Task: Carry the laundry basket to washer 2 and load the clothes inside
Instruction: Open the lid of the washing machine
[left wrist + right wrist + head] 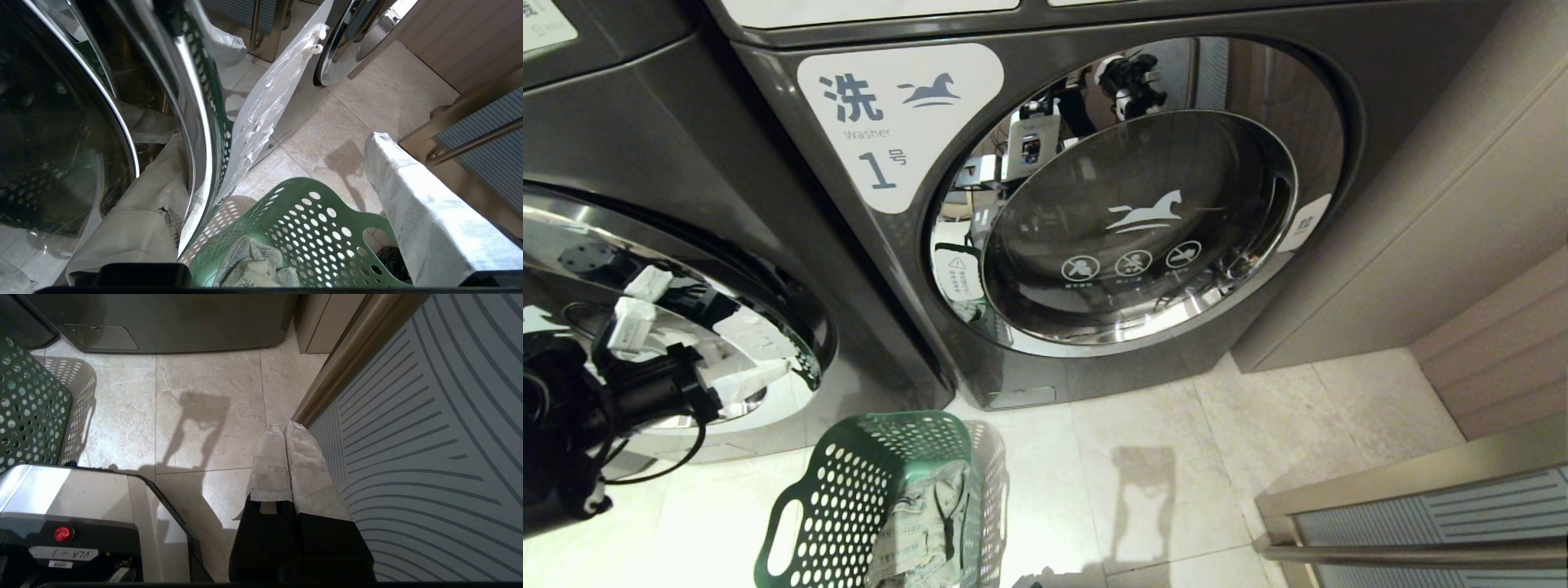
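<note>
Head view: dark green perforated plastic laundry basket on pale floor tiles w/ grey-green printed clothes inside, below grey front-load washer labelled 1.
Left wrist view: left gripper spread wide, above basket, by chrome door rim.
Right wrist view: right gripper pressed together, empty, over tiles.
</note>
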### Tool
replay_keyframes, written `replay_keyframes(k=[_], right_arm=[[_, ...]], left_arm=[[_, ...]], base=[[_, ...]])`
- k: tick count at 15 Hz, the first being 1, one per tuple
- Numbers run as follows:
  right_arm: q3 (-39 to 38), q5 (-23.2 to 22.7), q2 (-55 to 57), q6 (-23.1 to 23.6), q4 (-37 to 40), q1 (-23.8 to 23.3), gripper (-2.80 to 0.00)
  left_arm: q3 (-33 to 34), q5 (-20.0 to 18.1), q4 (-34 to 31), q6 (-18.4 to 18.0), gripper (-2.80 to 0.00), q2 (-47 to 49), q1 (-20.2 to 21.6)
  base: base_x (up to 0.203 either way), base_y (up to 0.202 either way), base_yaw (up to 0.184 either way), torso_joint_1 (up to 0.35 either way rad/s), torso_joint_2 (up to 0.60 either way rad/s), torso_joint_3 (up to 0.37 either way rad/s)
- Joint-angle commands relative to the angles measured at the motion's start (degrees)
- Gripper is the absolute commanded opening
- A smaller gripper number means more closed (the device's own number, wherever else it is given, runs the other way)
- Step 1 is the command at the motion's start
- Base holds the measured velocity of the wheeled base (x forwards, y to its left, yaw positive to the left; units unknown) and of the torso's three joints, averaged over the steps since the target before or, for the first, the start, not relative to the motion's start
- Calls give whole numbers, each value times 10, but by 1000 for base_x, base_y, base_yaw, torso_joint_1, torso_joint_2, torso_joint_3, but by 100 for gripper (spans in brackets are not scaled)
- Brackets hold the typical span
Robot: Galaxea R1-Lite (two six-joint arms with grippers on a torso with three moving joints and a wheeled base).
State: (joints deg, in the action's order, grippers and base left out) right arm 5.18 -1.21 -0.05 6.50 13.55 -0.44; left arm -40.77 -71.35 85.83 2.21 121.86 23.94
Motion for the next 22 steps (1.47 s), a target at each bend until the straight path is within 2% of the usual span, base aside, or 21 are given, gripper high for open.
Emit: replay_keyframes(k=[1, 6, 9, 14, 19, 22], right_arm=[[0, 0, 0, 0, 1, 0, -280], [0, 0, 0, 0, 1, 0, -280], [0, 0, 0, 0, 1, 0, -280], [0, 0, 0, 1, 1, 0, -280], [0, 0, 0, 0, 1, 0, -280], [0, 0, 0, 1, 1, 0, -280]], left_arm=[[-1, -1, 2, 1, 0, 5, 3], [-10, -11, 4, 10, 0, 23, 13], [-19, 7, 9, 6, 0, 32, 33], [-19, 11, 9, 3, 0, 35, 73], [-9, 17, 9, 4, 0, 28, 90], [22, 17, 9, 4, 0, -5, 115]], base=[[0, 0, 0, 0, 0, 0], [0, 0, 0, 0, 0, 0], [0, 0, 0, 0, 0, 0], [0, 0, 0, 0, 0, 0], [0, 0, 0, 0, 0, 0], [0, 0, 0, 0, 0, 0]])
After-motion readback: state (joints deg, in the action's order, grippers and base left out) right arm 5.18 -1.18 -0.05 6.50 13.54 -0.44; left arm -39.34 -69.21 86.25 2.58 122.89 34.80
